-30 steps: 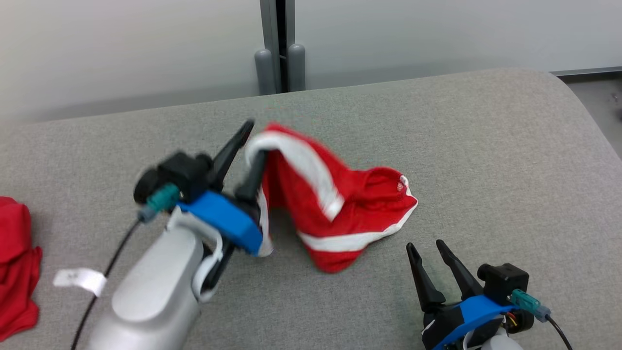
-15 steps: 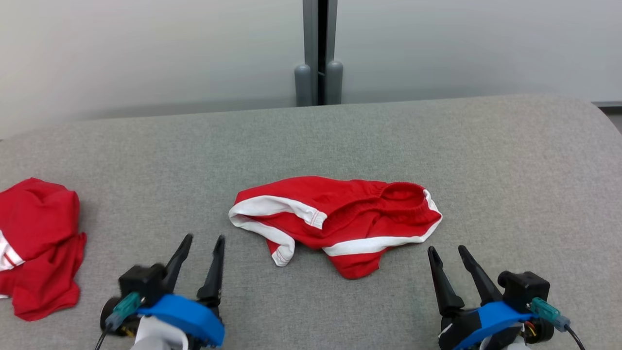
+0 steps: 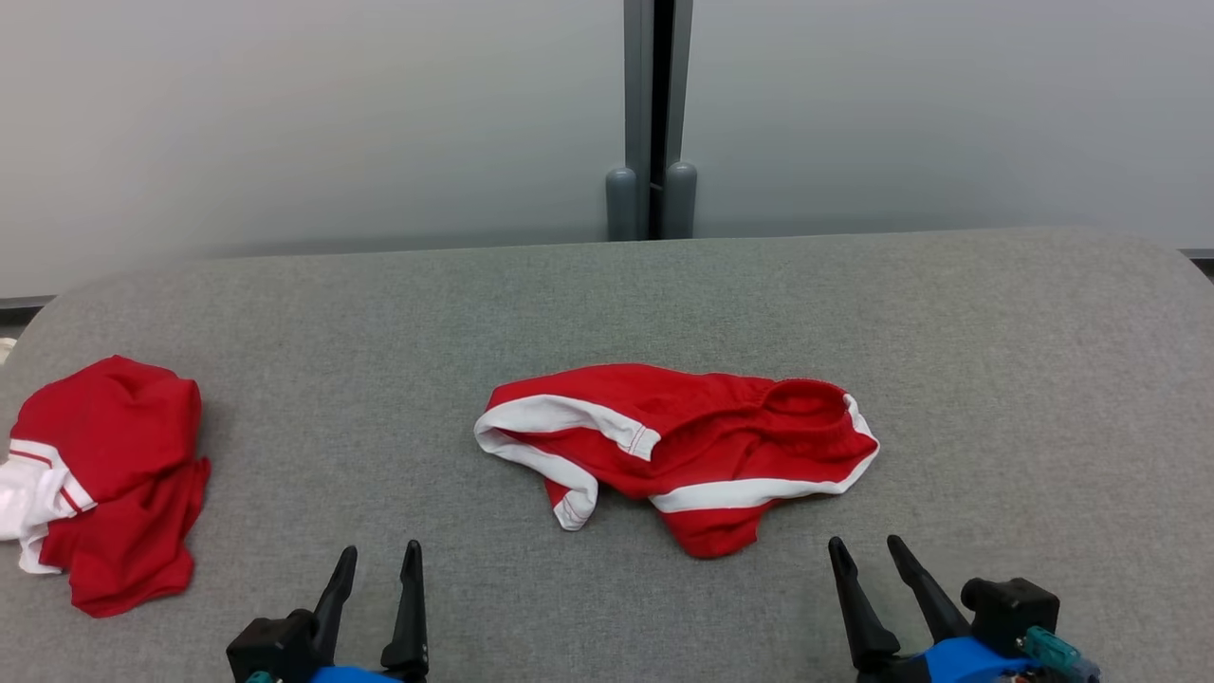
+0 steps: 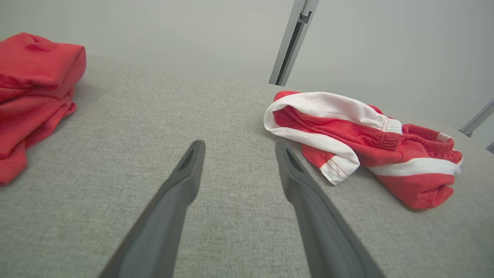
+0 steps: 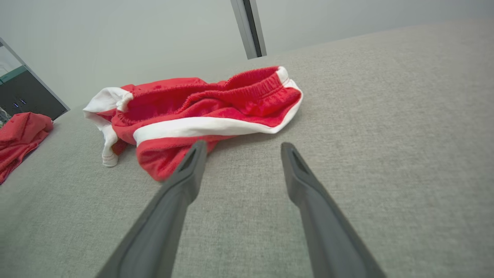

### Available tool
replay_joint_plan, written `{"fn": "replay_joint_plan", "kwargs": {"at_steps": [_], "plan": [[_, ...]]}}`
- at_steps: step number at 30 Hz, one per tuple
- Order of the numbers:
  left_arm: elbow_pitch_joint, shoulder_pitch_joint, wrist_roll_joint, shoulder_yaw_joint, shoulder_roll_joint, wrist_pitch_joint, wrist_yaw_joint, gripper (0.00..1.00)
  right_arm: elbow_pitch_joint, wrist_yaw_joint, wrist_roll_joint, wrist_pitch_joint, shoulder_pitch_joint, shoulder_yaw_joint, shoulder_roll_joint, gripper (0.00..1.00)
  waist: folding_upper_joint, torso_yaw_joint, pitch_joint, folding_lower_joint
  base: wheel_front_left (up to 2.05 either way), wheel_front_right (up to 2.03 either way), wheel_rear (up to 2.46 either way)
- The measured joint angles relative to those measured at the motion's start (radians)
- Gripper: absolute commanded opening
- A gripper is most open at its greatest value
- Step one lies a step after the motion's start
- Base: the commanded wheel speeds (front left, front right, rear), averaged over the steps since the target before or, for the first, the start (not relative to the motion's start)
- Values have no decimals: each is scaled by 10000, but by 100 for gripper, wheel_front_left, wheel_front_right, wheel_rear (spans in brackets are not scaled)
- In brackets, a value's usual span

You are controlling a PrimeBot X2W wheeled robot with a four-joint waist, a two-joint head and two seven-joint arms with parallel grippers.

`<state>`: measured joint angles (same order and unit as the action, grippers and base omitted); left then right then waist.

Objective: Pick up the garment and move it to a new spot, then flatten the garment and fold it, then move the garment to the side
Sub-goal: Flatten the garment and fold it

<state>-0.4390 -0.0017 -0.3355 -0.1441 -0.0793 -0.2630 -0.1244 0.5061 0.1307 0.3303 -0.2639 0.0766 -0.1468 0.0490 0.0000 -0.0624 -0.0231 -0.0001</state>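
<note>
**GARMENT RELEASED AT NEW SPOT: BOTH CLAWS CLEAR**

A second ago the left claw [image 3: 380,548] gripped the garment [image 3: 678,451] by its white-trimmed edge and held it raised. The garment now lies loose on the grey bench [image 3: 996,360] at the centre of the head view. It is rumpled, with a white band folded over at its left end and the elastic waistband bunched at its right. The first step, relocation, reads as complete; flattening is next.

Left arm: drawn back to the lower left of the frame. The claw fingers point up the frame, spread wide and holding nothing, well short of the garment.

Right claw [image 3: 865,543]: at the lower right of the frame, likewise spread wide and empty. Its tips are near the garment's lower red corner but apart from it.

A second red garment [image 3: 114,474] lies crumpled at the left edge — well apart from the work.
</note>
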Motion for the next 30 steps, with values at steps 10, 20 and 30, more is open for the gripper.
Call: {"fn": "replay_joint_plan", "kwargs": {"at_steps": [10,20,30], "plan": [[79,-419,86,-336,198,0,-46,100,460,0,1204,0,1621,-1965,-10,100,0,835,-493,0,0,0,0],[48,-483,-247,-606,224,0,-46,100,2161,0,1791,0,3348,-2719,-13,100,0,2054,-1217,2,0,0,0],[-92,-677,-286,-878,207,0,-46,100,1363,0,1964,2,3576,-2366,-4,0,0,2342,-1548,2,0,0,0]]}}
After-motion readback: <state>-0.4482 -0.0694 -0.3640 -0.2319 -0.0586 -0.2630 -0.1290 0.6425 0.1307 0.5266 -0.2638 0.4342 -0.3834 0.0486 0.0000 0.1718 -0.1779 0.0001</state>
